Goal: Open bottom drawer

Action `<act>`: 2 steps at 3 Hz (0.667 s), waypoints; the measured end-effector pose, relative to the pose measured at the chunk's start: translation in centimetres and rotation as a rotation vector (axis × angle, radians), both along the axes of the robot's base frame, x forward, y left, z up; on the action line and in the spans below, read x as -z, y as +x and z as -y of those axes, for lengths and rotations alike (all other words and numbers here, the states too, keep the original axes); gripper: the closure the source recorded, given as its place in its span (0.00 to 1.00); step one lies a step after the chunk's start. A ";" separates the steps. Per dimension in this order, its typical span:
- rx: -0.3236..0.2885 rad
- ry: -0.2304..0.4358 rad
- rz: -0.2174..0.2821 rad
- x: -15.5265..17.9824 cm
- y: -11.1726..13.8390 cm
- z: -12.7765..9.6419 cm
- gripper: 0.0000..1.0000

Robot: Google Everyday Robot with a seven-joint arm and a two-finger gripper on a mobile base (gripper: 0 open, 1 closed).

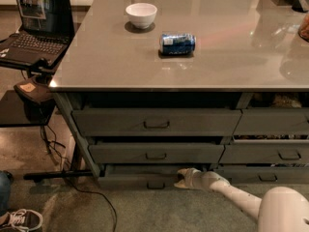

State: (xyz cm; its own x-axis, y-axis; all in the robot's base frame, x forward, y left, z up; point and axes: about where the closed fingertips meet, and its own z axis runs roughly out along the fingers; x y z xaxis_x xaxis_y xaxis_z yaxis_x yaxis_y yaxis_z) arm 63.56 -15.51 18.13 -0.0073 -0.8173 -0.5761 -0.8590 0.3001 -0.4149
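The bottom drawer (126, 180) lies lowest under the counter's (120, 66) front edge, left side. The gripper (181, 179) is at its front, just right of the pull (155, 184); whether it holds anything I cannot tell. Pulling off-centre could slip or jam the drawer.

Overhead light glares off the tabletop (96, 57); the bowl (141, 14) throws a soft shadow. Down low it's dim, the gripper (184, 179) in gloom at the bottom drawer (125, 181).
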 end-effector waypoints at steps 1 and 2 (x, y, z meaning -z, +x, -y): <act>0.000 0.000 0.000 0.0 0.0 0.0 1.00; -0.007 -0.008 0.007 -0.3 -0.5 0.4 1.00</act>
State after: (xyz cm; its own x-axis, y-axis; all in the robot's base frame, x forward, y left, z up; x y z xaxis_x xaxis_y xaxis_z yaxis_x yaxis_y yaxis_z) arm 63.03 -15.87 18.40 0.0026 -0.8221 -0.5694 -0.8581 0.2905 -0.4234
